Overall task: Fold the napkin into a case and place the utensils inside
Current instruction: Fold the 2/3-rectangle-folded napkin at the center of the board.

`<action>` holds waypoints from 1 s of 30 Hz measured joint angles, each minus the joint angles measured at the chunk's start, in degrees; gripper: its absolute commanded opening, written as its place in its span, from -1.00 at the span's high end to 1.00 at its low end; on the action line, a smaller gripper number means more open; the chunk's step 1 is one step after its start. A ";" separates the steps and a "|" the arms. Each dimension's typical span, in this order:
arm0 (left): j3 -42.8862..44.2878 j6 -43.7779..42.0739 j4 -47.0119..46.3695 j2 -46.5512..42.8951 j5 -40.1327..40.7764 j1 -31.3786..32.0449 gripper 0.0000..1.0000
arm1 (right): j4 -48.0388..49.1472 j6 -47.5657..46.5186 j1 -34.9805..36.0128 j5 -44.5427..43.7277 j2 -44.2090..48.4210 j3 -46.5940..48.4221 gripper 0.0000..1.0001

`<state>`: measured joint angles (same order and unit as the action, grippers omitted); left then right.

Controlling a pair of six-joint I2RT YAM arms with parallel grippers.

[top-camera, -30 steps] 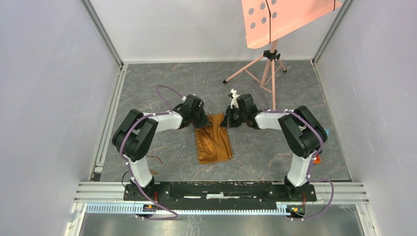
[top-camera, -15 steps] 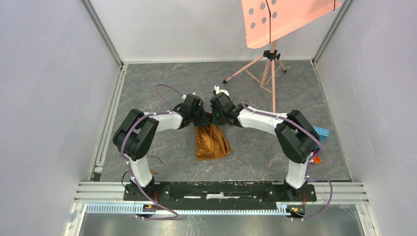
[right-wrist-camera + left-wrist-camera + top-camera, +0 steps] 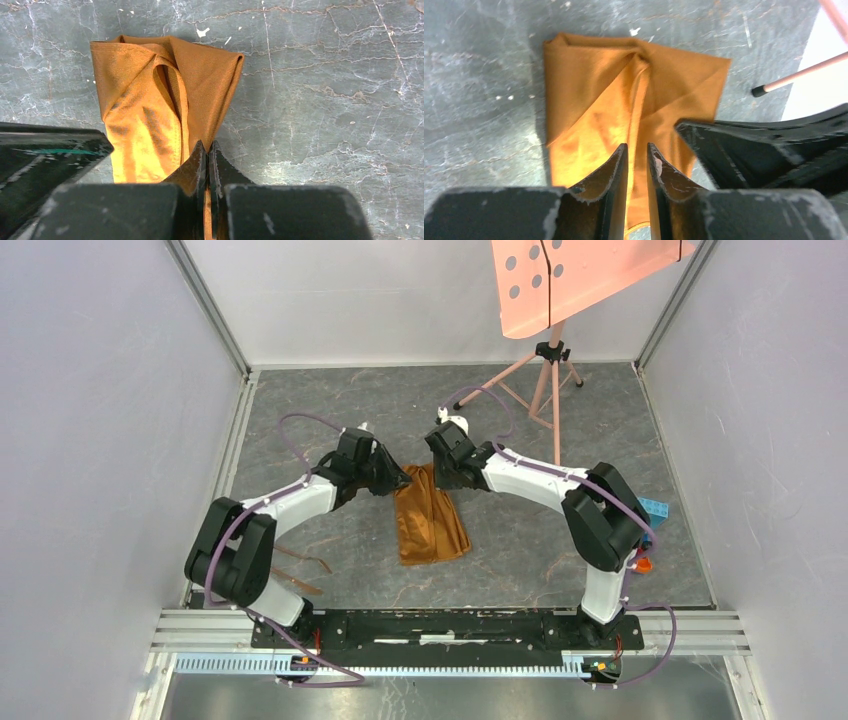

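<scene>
The orange-brown napkin [image 3: 432, 530] lies on the grey floor as a narrow oblong packet with diagonal creases. It also shows in the left wrist view [image 3: 594, 90] and the right wrist view [image 3: 145, 100]. My left gripper [image 3: 402, 481] [image 3: 637, 146] hangs over its far left corner, jaws a narrow gap apart, with cloth showing through the gap. My right gripper [image 3: 440, 478] [image 3: 207, 142] is shut on the cloth's far right edge. The slender copper-brown utensils [image 3: 298, 559] lie on the floor by the left arm's base.
A salmon-pink perforated panel [image 3: 580, 275] on a tripod [image 3: 545, 370] stands at the back right; one foot [image 3: 759, 91] lies near the napkin. A blue block [image 3: 652, 508] and a red one [image 3: 643, 563] sit behind the right arm. Grey walls close in both sides.
My right gripper has carried the napkin's far right edge leftward, making the packet narrower. My left arm has swung out to the left and its gripper has drawn back a little.
</scene>
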<state>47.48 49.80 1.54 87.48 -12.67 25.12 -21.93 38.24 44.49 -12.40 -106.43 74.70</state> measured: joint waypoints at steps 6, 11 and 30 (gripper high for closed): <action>-2.56 0.00 -2.89 4.11 -3.96 -0.37 0.63 | -2.16 1.16 1.09 -1.18 -2.34 3.76 1.00; -2.14 0.02 -5.88 10.51 -4.94 -0.28 0.74 | -3.52 4.04 2.36 -1.68 -4.24 6.21 1.00; -5.14 -2.21 -9.29 8.26 -5.31 -0.24 0.29 | 12.90 31.52 3.39 0.22 -2.71 -7.19 1.00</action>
<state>42.35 47.59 -7.75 95.74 -17.98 24.88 -9.04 69.76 47.88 -12.19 -109.14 67.51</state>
